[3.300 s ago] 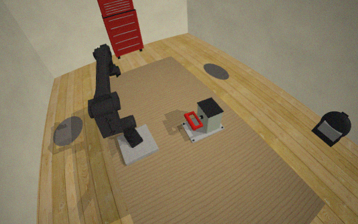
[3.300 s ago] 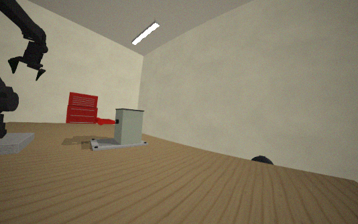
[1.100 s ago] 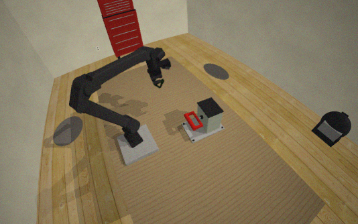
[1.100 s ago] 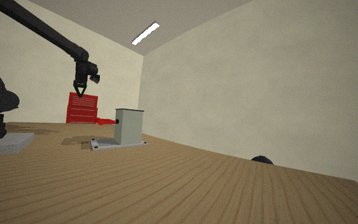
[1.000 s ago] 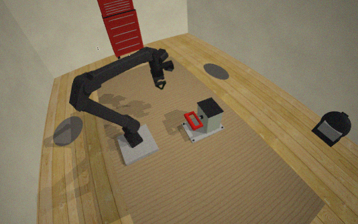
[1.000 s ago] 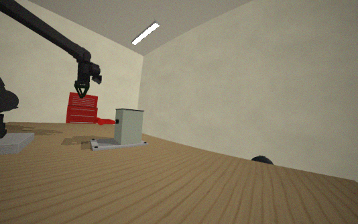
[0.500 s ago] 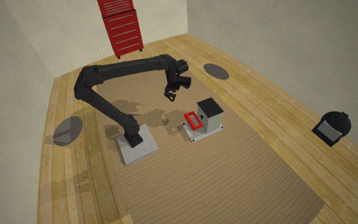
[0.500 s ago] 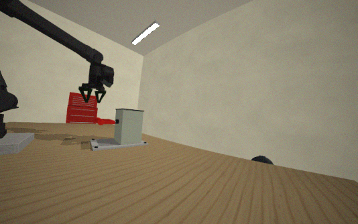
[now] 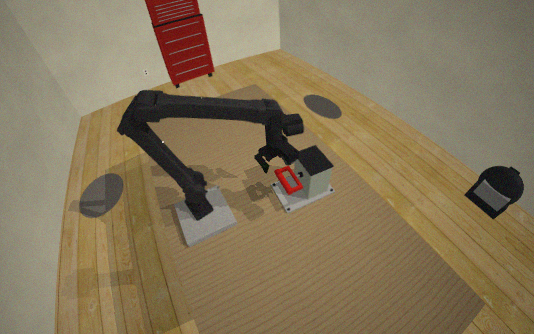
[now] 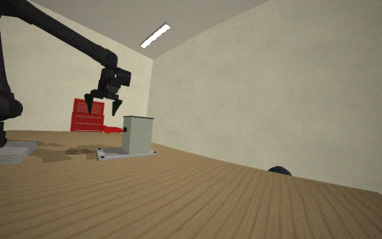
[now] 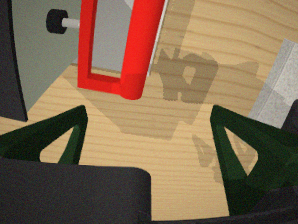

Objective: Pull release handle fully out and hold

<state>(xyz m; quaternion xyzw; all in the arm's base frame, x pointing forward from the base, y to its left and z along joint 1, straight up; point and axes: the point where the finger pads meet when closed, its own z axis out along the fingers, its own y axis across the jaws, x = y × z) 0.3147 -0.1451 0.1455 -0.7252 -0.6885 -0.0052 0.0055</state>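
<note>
The release handle is a red rectangular loop on a short rod, sticking out of a grey-green box with a black top on a grey base plate. It also shows in the exterior view and in the wrist view. My gripper hangs open and empty above the handle, fingers pointing down, touching nothing. In the exterior view the gripper stands clearly above the handle. In the wrist view the gripper has both dark green fingers spread wide, with the handle beyond them at upper left.
The arm's grey base plate stands left of the box on a brown mat. A red tool cabinet stands at the back wall. A black helmet-like object lies at the right. Two dark round discs lie on the wood floor.
</note>
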